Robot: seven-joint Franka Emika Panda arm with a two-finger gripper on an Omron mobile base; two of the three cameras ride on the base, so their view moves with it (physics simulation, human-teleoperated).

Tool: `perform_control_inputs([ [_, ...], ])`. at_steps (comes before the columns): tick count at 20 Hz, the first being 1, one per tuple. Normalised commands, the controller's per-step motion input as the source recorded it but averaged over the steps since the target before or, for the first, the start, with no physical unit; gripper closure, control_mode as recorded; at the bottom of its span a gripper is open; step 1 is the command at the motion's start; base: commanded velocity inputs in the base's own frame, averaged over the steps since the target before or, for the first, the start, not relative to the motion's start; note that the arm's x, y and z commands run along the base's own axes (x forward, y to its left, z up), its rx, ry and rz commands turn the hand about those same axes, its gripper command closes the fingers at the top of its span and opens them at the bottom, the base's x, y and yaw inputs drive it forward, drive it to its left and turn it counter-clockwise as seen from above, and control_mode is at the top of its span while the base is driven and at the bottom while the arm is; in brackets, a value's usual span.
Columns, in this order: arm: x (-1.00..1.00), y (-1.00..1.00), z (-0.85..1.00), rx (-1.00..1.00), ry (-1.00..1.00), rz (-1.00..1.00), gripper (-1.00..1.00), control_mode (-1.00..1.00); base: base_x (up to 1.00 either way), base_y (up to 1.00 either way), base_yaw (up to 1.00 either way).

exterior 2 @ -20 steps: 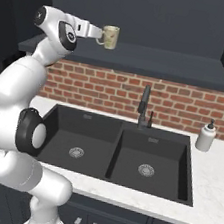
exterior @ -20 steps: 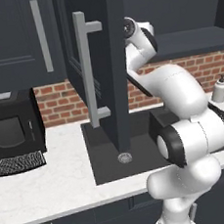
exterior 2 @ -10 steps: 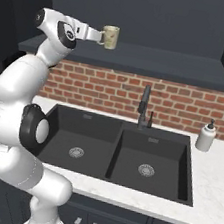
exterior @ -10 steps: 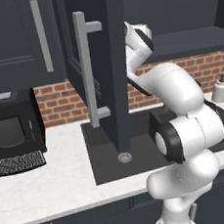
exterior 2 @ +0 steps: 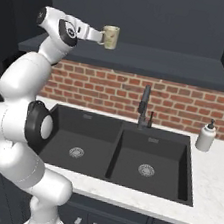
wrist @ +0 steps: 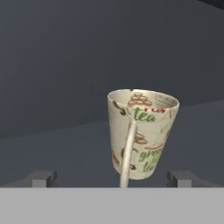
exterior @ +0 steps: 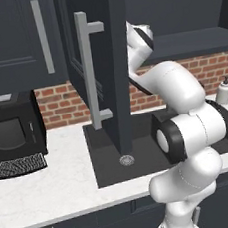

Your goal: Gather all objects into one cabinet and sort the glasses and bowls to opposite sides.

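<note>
- You have the cream mug (exterior 2: 110, 36) up at cabinet height, standing on the cabinet shelf in front of the gripper (exterior 2: 101, 36), above the left basin of the sink (exterior 2: 116, 152).
- In the hand view the mug (wrist: 141, 133) sits upright with its handle toward the camera; the fingers (wrist: 41, 178) stand either side of it, open wide, not gripping the handle.
- The cabinet door (exterior: 96, 68) stands open, so access looks ready.
- Judging by this, you are partway through: one mug already stands on the cabinet shelf.
- The red mugs and black bowl are still to be accounted for, and whether any already sit inside, you cannot tell.
</note>
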Motion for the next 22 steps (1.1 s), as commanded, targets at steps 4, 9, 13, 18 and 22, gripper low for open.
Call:
perform_control_inputs([
  [4,0.0,-0.22,0.0,0.07,0.0,0.0,-1.0,-1.0,0.0,0.0,0.0],
  [9,0.07,-0.07,0.0,0.06,0.0,-0.02,-1.0,-1.0,0.0,0.0,0.0],
  [13,0.23,0.0,0.0,0.03,0.0,-0.04,-1.0,-1.0,0.0,0.0,0.0],
  [18,0.33,0.0,0.0,0.02,0.0,-0.09,1.0,-1.0,0.0,0.0,0.0],
  [22,0.07,-0.03,0.0,0.09,0.0,-0.09,1.0,-1.0,0.0,0.0,0.0],
])
